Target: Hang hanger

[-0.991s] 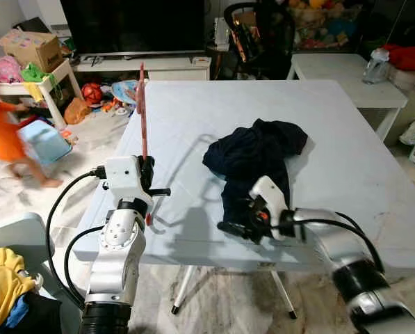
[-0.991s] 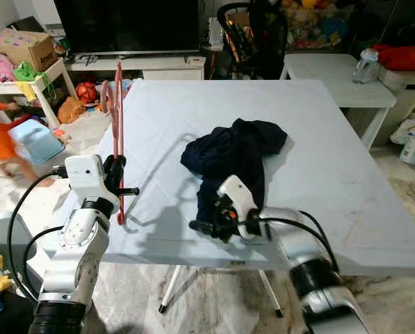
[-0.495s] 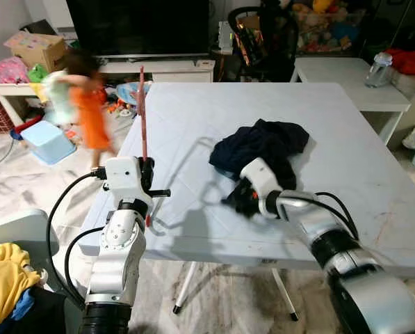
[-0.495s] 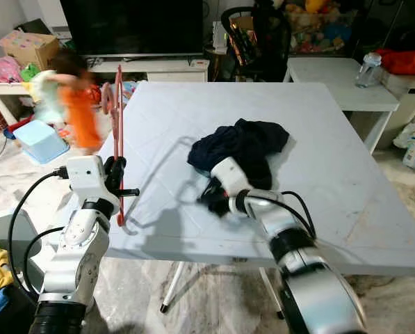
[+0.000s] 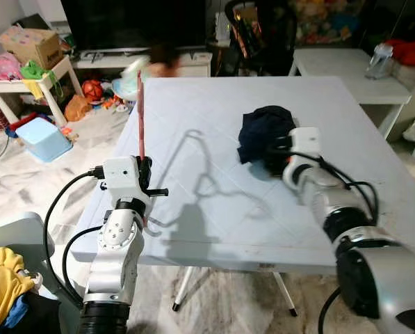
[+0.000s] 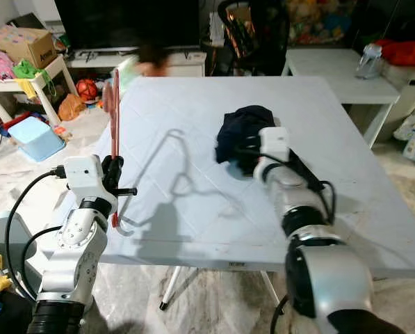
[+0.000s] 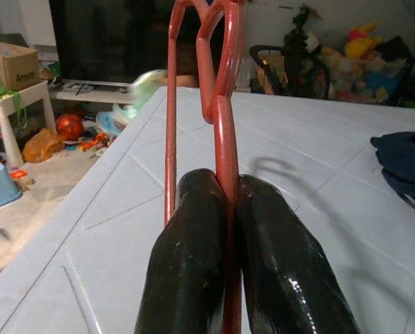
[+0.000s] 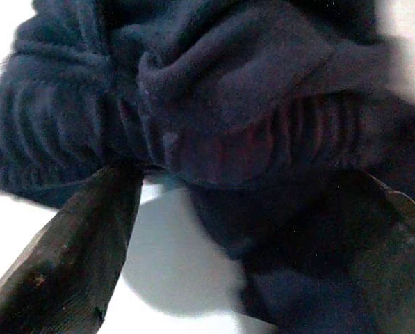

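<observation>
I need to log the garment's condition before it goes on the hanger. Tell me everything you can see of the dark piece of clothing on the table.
The dark garment is navy, of a soft fleecy-looking fabric with a ribbed band, as the right wrist view shows. It lies bunched in a compact crumpled heap on the pale table, right of centre, not spread out. The right gripper is at its near edge, its fingers open on either side of the folds. What kind of garment it is cannot be told.
</observation>
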Controlling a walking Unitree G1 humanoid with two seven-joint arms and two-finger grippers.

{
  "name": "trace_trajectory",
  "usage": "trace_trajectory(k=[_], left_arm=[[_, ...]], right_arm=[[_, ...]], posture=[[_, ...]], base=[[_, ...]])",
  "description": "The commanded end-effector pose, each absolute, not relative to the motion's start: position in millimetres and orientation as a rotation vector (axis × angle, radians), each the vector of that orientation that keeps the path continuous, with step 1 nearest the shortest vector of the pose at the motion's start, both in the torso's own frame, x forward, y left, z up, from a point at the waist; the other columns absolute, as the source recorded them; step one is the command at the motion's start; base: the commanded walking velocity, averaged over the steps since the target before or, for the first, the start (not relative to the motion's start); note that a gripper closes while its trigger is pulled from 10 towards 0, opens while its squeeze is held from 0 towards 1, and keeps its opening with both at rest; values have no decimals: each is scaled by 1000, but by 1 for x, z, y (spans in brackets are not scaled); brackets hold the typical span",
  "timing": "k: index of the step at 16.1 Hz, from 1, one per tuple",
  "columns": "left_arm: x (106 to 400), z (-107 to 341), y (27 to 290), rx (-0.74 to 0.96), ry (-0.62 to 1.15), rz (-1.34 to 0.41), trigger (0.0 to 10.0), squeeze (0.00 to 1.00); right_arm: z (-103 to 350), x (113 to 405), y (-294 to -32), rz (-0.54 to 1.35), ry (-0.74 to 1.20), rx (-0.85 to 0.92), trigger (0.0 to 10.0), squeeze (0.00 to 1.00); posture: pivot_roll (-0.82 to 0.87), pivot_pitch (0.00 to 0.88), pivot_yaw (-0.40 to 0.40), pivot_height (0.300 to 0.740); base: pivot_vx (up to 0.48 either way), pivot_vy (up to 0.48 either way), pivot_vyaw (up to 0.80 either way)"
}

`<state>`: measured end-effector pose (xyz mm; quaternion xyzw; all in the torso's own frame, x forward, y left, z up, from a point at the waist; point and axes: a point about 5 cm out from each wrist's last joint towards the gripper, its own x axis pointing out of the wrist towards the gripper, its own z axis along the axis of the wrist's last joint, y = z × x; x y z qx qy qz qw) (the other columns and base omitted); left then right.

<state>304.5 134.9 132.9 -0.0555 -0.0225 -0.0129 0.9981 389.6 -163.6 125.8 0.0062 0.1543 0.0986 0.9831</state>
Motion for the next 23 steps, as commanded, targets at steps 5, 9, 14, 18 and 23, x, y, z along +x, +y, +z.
trace_trajectory(k=[5, 9, 14, 18, 23], left_arm=[[299, 126, 116, -99, -9, -85, 10000, 0], [304, 130, 105, -108, -19, -126, 10000, 0], [302, 130, 104, -108, -23, -133, 10000, 0], [300, 128, 102, -108, -16, -137, 10000, 0], [301, 128, 103, -104, -16, -136, 10000, 0]], right_arm=[[112, 368, -186, 272, 235, 29, 10000, 0], [120, 347, -194, 266, 66, 158, 10000, 0], [148, 326, -183, 290, -147, 131, 10000, 0], [148, 329, -175, 298, -129, 125, 10000, 0], [149, 329, -172, 307, -120, 114, 10000, 0]], posture=[[-76, 0, 25, 740], [-100, 0, 44, 740], [-101, 0, 43, 740], [-94, 0, 37, 740], [-90, 0, 31, 740]], base=[[0, 0, 0], [0, 0, 0], [0, 0, 0], [0, 0, 0], [-165, 0, 0]])
